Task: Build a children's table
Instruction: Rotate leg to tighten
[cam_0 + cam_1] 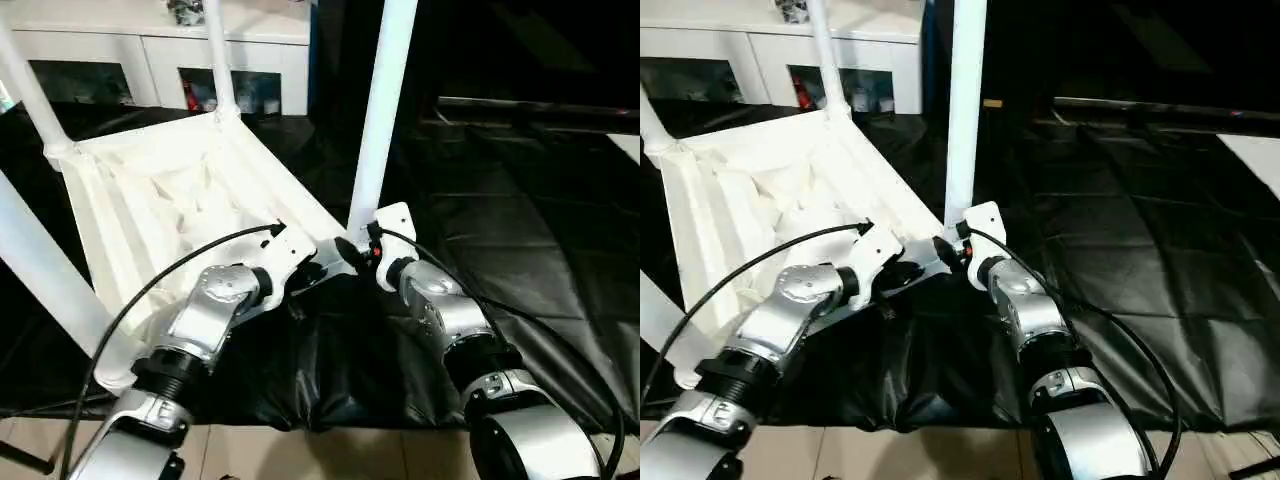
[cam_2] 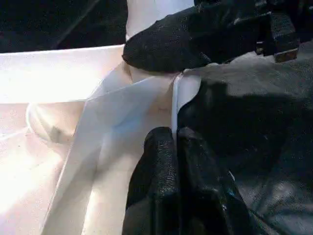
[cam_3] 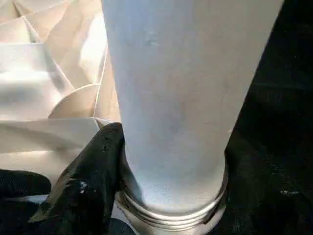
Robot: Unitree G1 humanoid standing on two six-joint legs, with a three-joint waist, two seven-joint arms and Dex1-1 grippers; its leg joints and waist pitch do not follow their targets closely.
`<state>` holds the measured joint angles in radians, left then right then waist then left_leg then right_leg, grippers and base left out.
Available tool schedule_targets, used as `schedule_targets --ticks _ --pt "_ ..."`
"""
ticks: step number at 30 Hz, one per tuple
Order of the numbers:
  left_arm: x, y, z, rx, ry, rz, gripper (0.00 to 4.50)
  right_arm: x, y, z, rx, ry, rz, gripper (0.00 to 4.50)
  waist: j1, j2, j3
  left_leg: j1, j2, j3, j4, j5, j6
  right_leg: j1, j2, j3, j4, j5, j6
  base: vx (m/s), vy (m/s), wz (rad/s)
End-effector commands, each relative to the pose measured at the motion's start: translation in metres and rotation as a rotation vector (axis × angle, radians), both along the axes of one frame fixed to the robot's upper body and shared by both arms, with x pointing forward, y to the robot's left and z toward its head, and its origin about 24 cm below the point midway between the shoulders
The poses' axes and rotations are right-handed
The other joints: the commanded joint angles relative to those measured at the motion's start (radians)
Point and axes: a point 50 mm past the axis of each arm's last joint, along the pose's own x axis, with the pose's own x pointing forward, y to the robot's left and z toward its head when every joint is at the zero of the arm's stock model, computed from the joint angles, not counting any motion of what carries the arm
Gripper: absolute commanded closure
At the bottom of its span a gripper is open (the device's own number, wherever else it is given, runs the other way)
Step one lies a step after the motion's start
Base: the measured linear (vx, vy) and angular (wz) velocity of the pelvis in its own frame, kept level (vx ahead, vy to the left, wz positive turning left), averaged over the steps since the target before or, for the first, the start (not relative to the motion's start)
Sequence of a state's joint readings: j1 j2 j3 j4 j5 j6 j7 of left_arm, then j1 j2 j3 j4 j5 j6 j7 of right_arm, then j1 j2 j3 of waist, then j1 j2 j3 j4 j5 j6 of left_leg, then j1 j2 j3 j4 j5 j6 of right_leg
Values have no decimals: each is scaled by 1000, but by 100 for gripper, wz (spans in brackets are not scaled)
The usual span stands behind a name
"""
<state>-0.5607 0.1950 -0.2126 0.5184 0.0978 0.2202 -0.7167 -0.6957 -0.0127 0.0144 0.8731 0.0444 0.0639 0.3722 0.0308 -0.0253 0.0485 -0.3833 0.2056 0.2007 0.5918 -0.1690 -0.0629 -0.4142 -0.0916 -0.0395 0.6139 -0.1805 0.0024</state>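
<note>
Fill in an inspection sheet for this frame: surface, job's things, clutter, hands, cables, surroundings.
Surface: black sheet, wrinkled, over the work area.
Job's things: tabletop upside down, ribs up; four legs standing in the corner sockets; near-right leg shows thread at its base.
Clutter: nothing seen.
Hands: left hand pinching the tabletop's edge; right hand at the near-right leg's base, one finger against it.
Cables: black cable looping over each forearm.
Surroundings: white cabinet with glass doors behind.

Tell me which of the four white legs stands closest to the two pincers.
The leg rising at the tabletop's near right corner; the right pincer touches its base, while the other three stand farther off.
</note>
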Motion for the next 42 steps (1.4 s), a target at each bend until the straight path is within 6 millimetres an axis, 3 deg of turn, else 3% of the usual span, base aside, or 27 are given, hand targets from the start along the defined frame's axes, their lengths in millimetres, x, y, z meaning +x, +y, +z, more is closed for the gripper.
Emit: schedule_targets --ticks 1,9,10,12,18,22,23,25,35,36,38,40,41,42 --pt "-2 -29 8 -88 -33 -77 450 -7 40 9 48 -34 179 108 0 -5 -70 17 18 -8 -65 -197 31 44 -36 30 -67 -145 -206 0 0 0" --pt "-15 -11 8 -120 -16 -195 450 -6 13 19 -5 -74 333 18 -1 -4 -66 18 21 -7 -66 -219 43 44 -36 29 -69 -169 -219 0 0 0" --pt "-18 -7 8 -118 -12 -219 450 -9 8 20 -23 -75 400 12 3 -4 -69 17 23 -10 -65 -212 47 51 -37 27 -67 -159 -219 0 0 0" --pt "-22 -2 7 -112 -5 -251 450 -13 1 21 -44 -68 491 12 5 -1 -67 18 24 -7 -64 -209 56 44 -35 29 -65 -132 -227 0 0 0" --pt "-31 17 9 -99 43 -358 450 -26 -29 25 -106 -16 757 12 13 -2 -64 22 26 -8 -68 -250 42 44 -36 28 -68 -183 -227 0 0 0" --pt "-35 21 10 -86 69 -418 450 -29 -40 28 -126 15 827 12 21 -4 -65 19 27 -7 -65 -212 51 47 -35 27 -61 -141 -239 0 0 0" --pt "-36 23 11 -82 73 -436 450 -30 -44 30 -142 27 852 36 22 -3 -65 20 27 -6 -64 -208 53 46 -35 27 -60 -135 -243 0 0 0" --pt "-36 25 12 -85 80 -447 450 -31 -47 30 -164 33 873 44 26 -4 -66 21 27 -4 -62 -198 57 45 -35 27 -59 -124 -252 0 0 0" --pt "-35 31 13 -70 79 -447 450 -35 -52 27 -228 47 896 131 26 -14 -66 22 27 -6 -63 -205 44 44 -36 29 -61 -161 -231 0 0 0" --pt "-35 31 12 -70 79 -445 450 -35 -52 26 -235 49 898 135 27 -7 -65 23 27 -6 -64 -205 42 43 -37 29 -61 -160 -233 0 0 0" --pt "-35 32 11 -64 80 -442 450 -37 -52 23 -251 52 902 159 26 -14 -66 22 26 -5 -63 -206 42 44 -35 28 -62 -152 -235 0 0 0" --pt "-36 33 10 -65 81 -440 450 -39 -51 20 -244 57 900 175 26 -13 -64 22 26 -6 -64 -212 40 44 -35 29 -62 -164 -232 0 0 0" --pt "-36 33 11 -66 81 -438 450 -39 -50 19 -241 59 900 187 26 -21 -65 22 26 -6 -64 -214 40 45 -35 28 -63 -172 -228 0 0 0" --pt "-36 33 11 -68 80 -437 450 -40 -50 18 -237 62 901 194 27 -18 -65 23 27 -7 -64 -215 39 44 -36 29 -63 -177 -227 0 0 0"
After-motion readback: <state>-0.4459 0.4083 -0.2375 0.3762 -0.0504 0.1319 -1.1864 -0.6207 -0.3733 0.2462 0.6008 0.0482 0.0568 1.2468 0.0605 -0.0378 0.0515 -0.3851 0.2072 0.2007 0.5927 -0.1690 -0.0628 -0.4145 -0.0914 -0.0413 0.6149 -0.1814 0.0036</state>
